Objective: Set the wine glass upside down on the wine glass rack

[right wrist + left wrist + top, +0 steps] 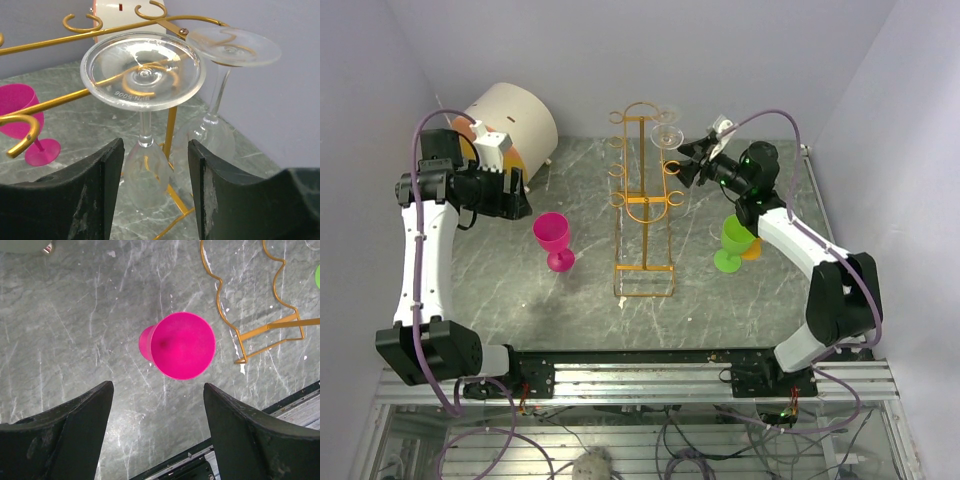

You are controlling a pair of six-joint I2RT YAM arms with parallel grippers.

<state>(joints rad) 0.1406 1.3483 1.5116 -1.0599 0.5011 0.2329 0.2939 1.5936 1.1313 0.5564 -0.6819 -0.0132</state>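
Grey marbled table (520,290), pale lilac walls on 3 sides. Gold wire rack (642,215) stands upright at the table's centre, its rectangular base toward the arms.

Item 1: the wine glass (144,70), clear, hangs upside down from a hook on the rack's right side, foot uppermost and resting on the wire, bowl hanging clear of the table.

Item 2: a second clear glass (232,46) hangs the same way just behind it, on the next hook.

Item 3: right gripper (155,144) sits level with the wine glass's bowl, fingers moderately apart with the bowl between them. A gap shows on the right side; contact on the left side cannot be determined.

Item 4: left gripper (157,386) is held above a pink glass (182,345), fingers wide apart, holding nothing. The pink glass stands upright on the table, left of the rack.

Item 5: a green glass (735,240) stands right of the rack, beside the right arm.

Item 6: a white drum (515,120) lies at the back left.
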